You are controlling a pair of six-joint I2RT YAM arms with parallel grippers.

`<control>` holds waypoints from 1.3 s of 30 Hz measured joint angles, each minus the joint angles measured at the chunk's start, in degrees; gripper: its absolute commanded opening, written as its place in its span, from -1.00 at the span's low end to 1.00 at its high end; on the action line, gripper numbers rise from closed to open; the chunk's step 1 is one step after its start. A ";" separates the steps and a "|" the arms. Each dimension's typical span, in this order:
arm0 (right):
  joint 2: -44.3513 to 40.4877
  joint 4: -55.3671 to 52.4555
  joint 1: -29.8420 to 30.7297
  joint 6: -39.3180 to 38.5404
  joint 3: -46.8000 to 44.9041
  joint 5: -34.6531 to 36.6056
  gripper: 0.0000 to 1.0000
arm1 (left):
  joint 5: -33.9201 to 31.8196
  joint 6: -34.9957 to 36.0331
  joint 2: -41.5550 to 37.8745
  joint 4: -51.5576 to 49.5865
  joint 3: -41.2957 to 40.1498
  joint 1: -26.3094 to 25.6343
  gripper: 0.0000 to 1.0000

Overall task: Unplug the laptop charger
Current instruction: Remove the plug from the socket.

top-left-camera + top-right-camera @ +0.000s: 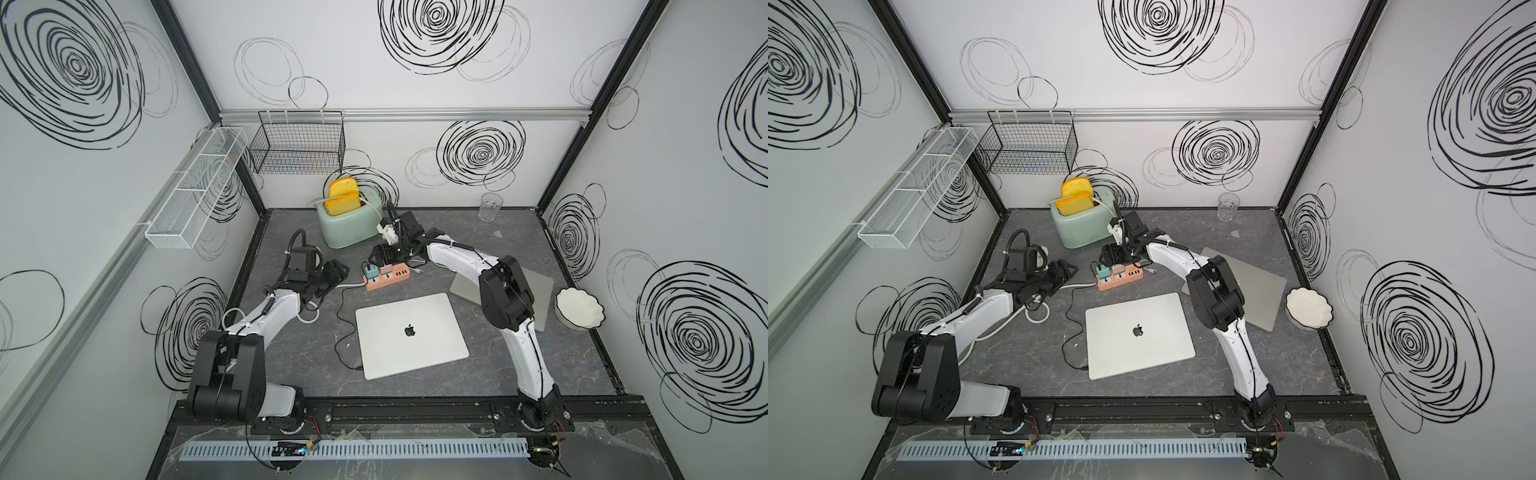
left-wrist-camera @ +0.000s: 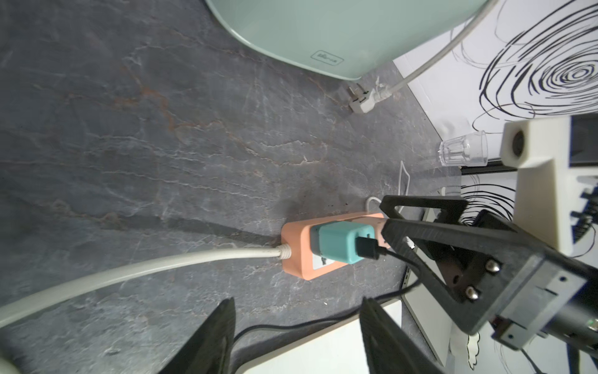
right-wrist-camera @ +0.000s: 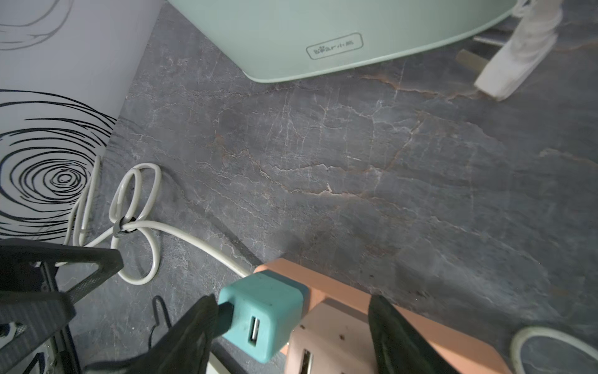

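The teal laptop charger (image 1: pixel 371 272) (image 3: pixel 268 311) is plugged into a salmon power strip (image 1: pixel 392 279) (image 2: pixel 294 255), next to a beige adapter (image 3: pixel 326 336). Its black cable (image 1: pixel 340 328) (image 2: pixel 388 255) runs to the closed silver laptop (image 1: pixel 409 332). My right gripper (image 3: pixel 293 302) (image 1: pixel 384 259) is open over the strip. Its jaws straddle the charger and the adapter, and one finger (image 3: pixel 194 323) is close against the charger's black cable plug. My left gripper (image 2: pixel 297 302) (image 1: pixel 338 272) stands open and empty, just left of the strip by its white cord (image 2: pixel 129 272).
A mint toaster (image 1: pixel 349 226) holding toast stands behind the strip, with a loose white plug (image 2: pixel 365 100) beside it. A glass (image 1: pixel 490 206) is at the back right and a white bowl (image 1: pixel 579 313) at the right. A second grey laptop (image 1: pixel 536 291) lies under the right arm.
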 measured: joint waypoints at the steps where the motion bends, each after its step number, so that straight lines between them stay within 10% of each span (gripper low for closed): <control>1: 0.00 -0.92 0.13 -0.42 0.04 0.90 0.48 | 0.13 0.20 -0.31 -0.07 -0.44 0.15 0.34; 15: 0.17 -7.96 0.87 -2.49 3.06 7.69 0.01 | -0.74 3.41 -1.73 0.52 2.43 -6.38 0.38; 39: -0.81 -9.70 0.55 -3.65 1.25 8.50 0.35 | -14.47 2.95 10.23 -3.98 16.74 -19.23 0.33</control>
